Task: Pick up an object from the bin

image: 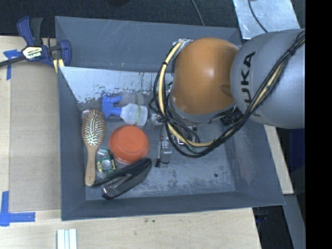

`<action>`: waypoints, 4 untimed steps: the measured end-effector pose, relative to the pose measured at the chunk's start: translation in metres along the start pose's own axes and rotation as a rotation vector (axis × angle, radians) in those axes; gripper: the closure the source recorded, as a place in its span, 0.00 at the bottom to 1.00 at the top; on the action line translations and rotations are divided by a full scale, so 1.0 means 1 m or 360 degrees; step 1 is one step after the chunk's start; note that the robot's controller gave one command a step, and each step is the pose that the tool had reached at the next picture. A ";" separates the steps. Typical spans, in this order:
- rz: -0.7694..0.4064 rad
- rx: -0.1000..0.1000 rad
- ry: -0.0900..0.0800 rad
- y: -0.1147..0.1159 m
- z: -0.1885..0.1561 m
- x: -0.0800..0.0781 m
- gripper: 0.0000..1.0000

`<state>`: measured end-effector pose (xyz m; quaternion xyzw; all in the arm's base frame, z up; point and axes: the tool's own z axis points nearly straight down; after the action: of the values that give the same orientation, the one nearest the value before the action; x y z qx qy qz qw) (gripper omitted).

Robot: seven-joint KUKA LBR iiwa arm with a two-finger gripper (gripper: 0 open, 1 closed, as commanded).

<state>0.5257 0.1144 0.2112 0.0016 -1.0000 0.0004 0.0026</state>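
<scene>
Along the left side of the grey bin [207,183] a wooden hairbrush [93,139] lies lengthwise, bristles up, with a small green-and-white thing [106,163] tucked against its handle. Just right of the brush head is a clear spray bottle [127,112] with a blue trigger, lying on its side near the back wall. In front of it sits a round orange tub [128,143], and a black stapler [127,178] lies slantwise at the tub's near edge. Further right, the claw [163,157] hangs low over bare floor, just beside the tub's right rim and the stapler's raised end. I cannot tell whether it is released or clenched, and nothing can be seen gripped in it. The arm's orange cover [202,77] bulks above it. Any of these things would do. The tub and the stapler are nearest, so I judge the best approach is to shift left, centre squarely over one of them, and come straight down so the neighbours are not nudged.
</scene>
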 end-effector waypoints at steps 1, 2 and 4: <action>0.0005 -0.0003 -0.0013 -0.001 -0.005 -0.001 0.00; -0.0448 -0.0001 -0.0015 0.007 0.092 0.020 0.00; -0.0923 0.0000 -0.0009 0.040 0.112 0.036 0.00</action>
<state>0.4892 0.1538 0.0998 0.2875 -0.9578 -0.0003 -0.0002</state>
